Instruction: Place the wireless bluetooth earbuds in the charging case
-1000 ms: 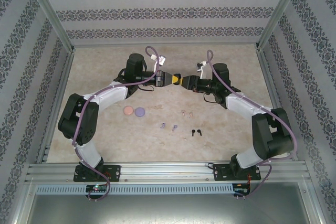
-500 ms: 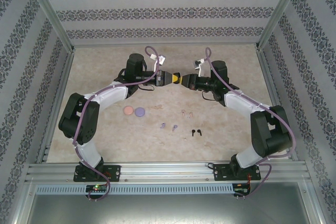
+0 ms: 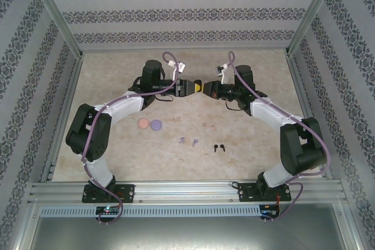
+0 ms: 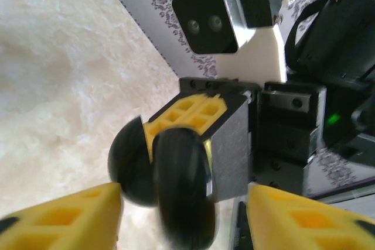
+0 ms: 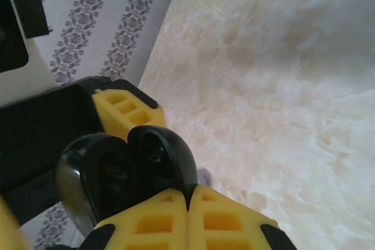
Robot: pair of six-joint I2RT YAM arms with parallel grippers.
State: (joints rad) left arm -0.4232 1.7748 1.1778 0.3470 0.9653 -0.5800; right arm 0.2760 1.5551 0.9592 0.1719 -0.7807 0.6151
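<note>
A black charging case (image 4: 181, 185), hinged open, hangs in the air above the far middle of the table. My right gripper (image 5: 188, 194) is shut on the thin edge of one half of the case (image 5: 158, 150). My left gripper (image 4: 184, 194) faces it, open, with its yellow fingers (image 4: 64, 218) standing wide on either side of the case, apart from it. In the top view the two grippers (image 3: 193, 88) meet nose to nose. The earbuds lie on the table: a black pair (image 3: 219, 147), a purple pair (image 3: 188, 141) and a pale pink pair (image 3: 208, 126).
A pink round case (image 3: 142, 123) and a purple round case (image 3: 156, 125) lie side by side left of the earbuds. Patterned walls and metal rails (image 3: 64, 103) close in the table on three sides.
The right gripper closed on the black case and moved slightly left. The left gripper, shut before, has opened off the case.
</note>
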